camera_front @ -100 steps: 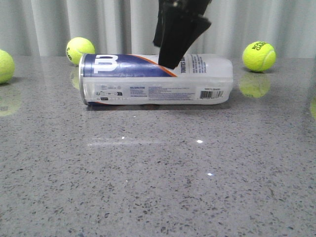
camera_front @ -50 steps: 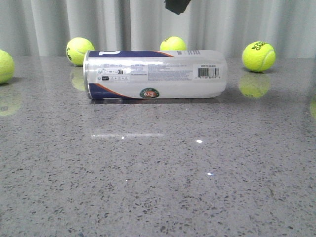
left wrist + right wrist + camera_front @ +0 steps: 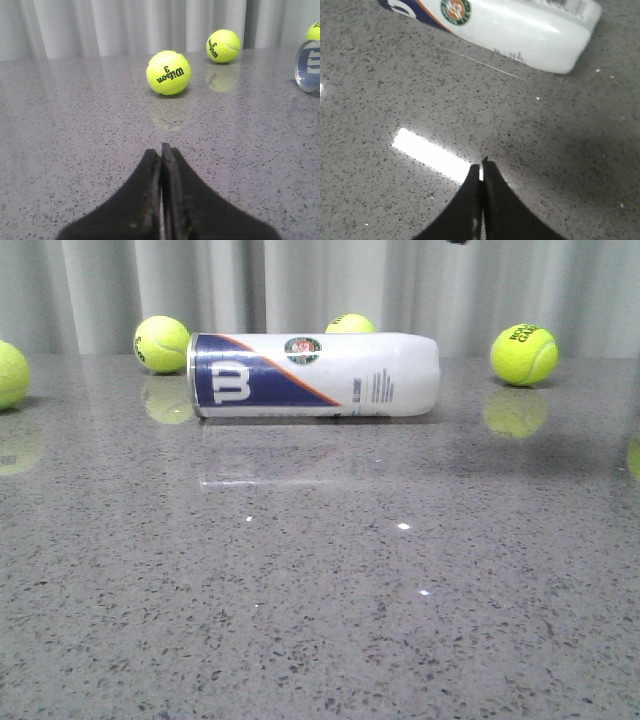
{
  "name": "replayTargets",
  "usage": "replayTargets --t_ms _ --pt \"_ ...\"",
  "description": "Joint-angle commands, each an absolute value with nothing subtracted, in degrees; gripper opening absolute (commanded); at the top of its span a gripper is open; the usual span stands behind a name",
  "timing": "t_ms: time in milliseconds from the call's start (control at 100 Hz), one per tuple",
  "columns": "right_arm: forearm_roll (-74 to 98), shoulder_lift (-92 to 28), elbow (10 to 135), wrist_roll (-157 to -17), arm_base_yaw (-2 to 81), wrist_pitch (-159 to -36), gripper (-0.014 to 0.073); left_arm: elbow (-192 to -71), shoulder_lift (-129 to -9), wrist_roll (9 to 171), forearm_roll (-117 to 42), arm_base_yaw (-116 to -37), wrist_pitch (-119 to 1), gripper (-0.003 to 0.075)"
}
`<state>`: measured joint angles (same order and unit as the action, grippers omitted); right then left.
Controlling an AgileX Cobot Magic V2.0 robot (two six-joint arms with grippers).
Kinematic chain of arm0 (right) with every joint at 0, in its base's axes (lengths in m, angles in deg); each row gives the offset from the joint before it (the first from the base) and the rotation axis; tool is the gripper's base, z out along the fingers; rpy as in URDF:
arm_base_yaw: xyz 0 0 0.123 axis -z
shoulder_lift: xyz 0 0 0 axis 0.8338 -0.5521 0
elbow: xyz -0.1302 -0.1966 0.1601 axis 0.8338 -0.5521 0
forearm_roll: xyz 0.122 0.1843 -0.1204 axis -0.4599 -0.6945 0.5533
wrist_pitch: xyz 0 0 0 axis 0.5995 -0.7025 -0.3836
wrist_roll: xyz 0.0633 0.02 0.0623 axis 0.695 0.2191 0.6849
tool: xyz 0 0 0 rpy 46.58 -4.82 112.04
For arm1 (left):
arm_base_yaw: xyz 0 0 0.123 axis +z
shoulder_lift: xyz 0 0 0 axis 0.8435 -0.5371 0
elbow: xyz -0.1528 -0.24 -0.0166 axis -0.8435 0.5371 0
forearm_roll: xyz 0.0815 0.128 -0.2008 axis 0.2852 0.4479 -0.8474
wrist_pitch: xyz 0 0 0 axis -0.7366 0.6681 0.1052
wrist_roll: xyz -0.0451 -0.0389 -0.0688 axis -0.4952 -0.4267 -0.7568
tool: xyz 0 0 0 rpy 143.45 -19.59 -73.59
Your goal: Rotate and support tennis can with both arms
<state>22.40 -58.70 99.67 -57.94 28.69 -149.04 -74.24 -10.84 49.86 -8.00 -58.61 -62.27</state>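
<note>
Grey speckled stone tabletop (image 3: 320, 620) ran back to a pale pleated curtain (image 3: 300, 285). The clear plastic tennis can with white and navy Wilson label and orange stripe (image 3: 314, 375) lay on its side toward the back of the table, silver rim end at the left in the front view, rounded white end at the right, navy W panel facing the camera, touched by neither arm. Yellow-green tennis balls sat around it: one (image 3: 161, 343) just behind its rim end, one (image 3: 350, 324) partly hidden behind it, one (image 3: 524, 353) well apart at the right, one (image 3: 8, 373) cut by the left edge. Matte black left gripper (image 3: 161, 150) had its fingers pressed together, nothing between them, over bare table, a ball marked Wilson 3 (image 3: 168, 72) ahead, can rim at the view's edge. Matte black right gripper (image 3: 481, 167) was likewise closed and empty, above bare table near the can's white end.
</note>
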Motion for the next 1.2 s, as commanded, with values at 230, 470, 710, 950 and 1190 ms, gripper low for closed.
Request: replayTargets --t_ms 230,470,710,950,1190 --pt "29.14 -39.93 81.44 -51.78 29.87 -136.34 -0.0064 -71.43 -8.65 49.86 -8.08 -59.06 -66.67 -0.0021" --pt "32.18 -24.74 69.53 -50.66 29.87 -126.64 -0.0064 -71.53 -8.65 49.86 -8.08 -59.06 -66.91 -0.0021" --pt "36.40 -9.39 58.96 -50.66 29.87 -120.03 -0.0064 -71.53 -8.65 49.86 -8.08 -59.06 -68.71 -0.0021" --pt "36.93 6.37 48.50 -50.72 29.87 -114.67 -0.0064 -71.53 -8.65 49.86 -8.08 -59.06 -72.95 -0.0021" --pt "36.99 18.43 39.94 -50.72 29.87 -113.35 -0.0064 -72.81 -8.65 49.86 -8.25 -59.06 -75.00 -0.0021"
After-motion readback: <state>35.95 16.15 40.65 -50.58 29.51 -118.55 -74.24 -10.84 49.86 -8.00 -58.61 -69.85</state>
